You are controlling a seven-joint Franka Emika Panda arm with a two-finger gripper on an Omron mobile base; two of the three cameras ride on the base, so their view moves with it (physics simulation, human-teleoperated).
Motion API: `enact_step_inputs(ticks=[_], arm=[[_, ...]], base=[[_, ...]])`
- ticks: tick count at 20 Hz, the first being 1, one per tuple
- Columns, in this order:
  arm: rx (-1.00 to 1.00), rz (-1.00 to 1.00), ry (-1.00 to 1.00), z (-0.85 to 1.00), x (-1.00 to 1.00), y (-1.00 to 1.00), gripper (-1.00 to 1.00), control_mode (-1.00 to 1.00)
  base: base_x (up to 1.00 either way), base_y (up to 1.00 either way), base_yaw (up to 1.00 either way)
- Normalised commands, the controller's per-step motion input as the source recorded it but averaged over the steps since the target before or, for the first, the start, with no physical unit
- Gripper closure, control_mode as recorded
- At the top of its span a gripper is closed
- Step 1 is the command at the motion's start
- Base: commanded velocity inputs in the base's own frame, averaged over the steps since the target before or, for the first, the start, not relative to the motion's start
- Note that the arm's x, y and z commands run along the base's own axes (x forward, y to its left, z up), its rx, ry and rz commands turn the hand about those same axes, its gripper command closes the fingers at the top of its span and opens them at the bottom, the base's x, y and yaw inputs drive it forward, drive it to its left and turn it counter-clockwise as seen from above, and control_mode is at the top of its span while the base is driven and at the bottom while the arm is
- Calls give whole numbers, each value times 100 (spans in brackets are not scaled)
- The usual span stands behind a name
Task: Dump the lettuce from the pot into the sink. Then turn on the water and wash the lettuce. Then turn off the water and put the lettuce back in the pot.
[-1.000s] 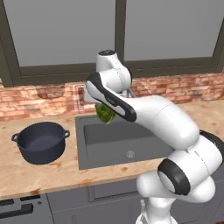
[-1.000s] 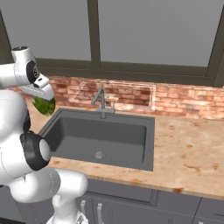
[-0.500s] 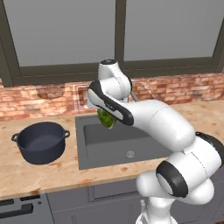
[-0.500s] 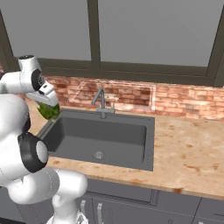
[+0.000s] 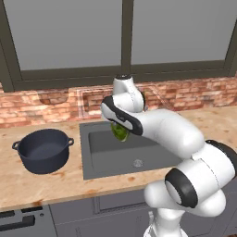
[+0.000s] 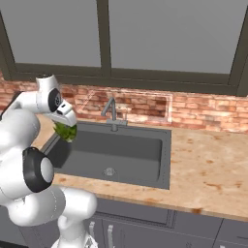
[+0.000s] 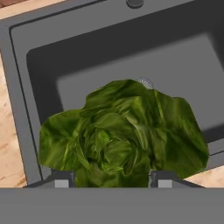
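Lettuce (image 7: 124,133): leafy green bunch, held between the two dark fingers of the gripper (image 7: 109,178), in the air over the sink; seen also under the hand in the left base view (image 5: 120,133) and the right base view (image 6: 65,131).
Gripper: closed around the lettuce, one finger on each side of the bunch; in the base views the leaves hang just below the hand, over the left part of the basin.
Sink (image 5: 106,162): dark grey rectangular basin set into the counter, round metal drain (image 5: 137,163) in its floor; in the hand view the drain (image 7: 144,82) shows just past the top edge of the leaves.
Faucet (image 6: 112,112): grey metal, standing at the back rim of the sink in front of the brick wall.
Pot (image 5: 42,150): round, dark, two small loop handles, no lid, upright on the counter to the left of the sink, well apart from the gripper; inside looks bare.
Counter (image 6: 213,174): light speckled wood-tone surface around the sink.
Wall (image 6: 193,109): red brick strip under a wide window.
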Motion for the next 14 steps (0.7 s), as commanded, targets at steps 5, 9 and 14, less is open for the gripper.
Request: enact_step_inputs(ticks=[5,9,14], arm=[[0,0,0,-47,12,-5,100,-100],[0,0,0,-36,15,-12,100,-100],[0,0,-3,-24,13,-11,100,-100]], base=[[0,0,0],[0,0,0],[0,0,0]])
